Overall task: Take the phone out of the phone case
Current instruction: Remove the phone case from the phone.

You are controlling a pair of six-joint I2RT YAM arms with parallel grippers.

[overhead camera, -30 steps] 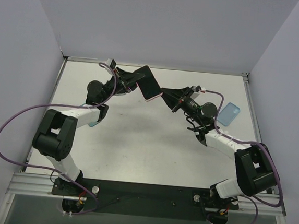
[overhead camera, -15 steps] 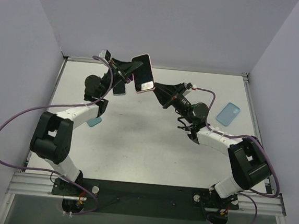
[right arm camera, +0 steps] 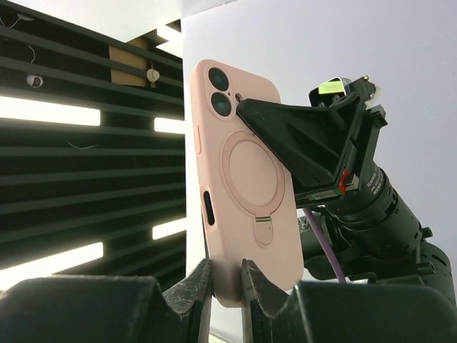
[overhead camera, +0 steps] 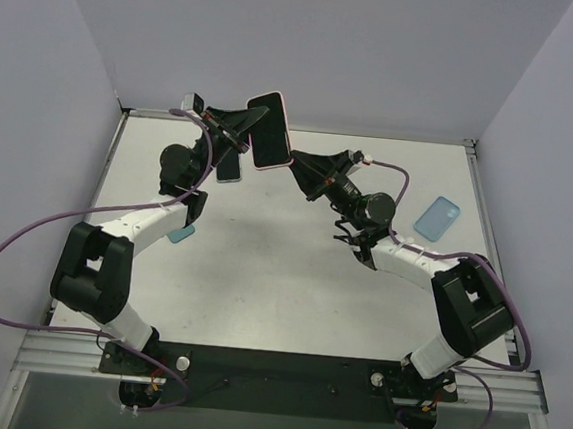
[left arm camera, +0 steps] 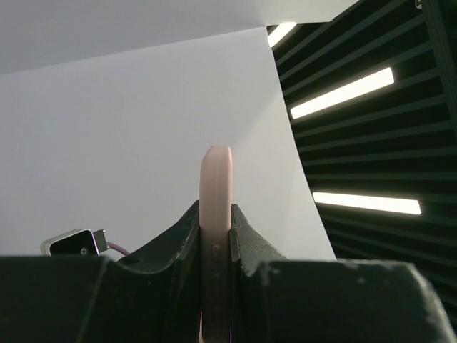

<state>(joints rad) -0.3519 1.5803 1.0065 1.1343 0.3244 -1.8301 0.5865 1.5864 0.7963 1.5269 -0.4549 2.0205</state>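
Item: pink phone case [right arm camera: 243, 193], phone [overhead camera: 272, 133] still inside, upright, aloft over far part of table [overhead camera: 260, 283] | left gripper [left arm camera: 215, 239]: jaws clamped on a long edge | right gripper [right arm camera: 227, 275]: jaws nearly closed, pinching the bottom edge

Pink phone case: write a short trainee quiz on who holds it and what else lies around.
1. True or false: the pink phone case is held off the table.
2. The left pincer and the right pincer: which grip it? A left only; B right only; C both.
3. Fill in: the loose case lying at the table's right side is ____.
Key: 1 true; 2 C; 3 blue.
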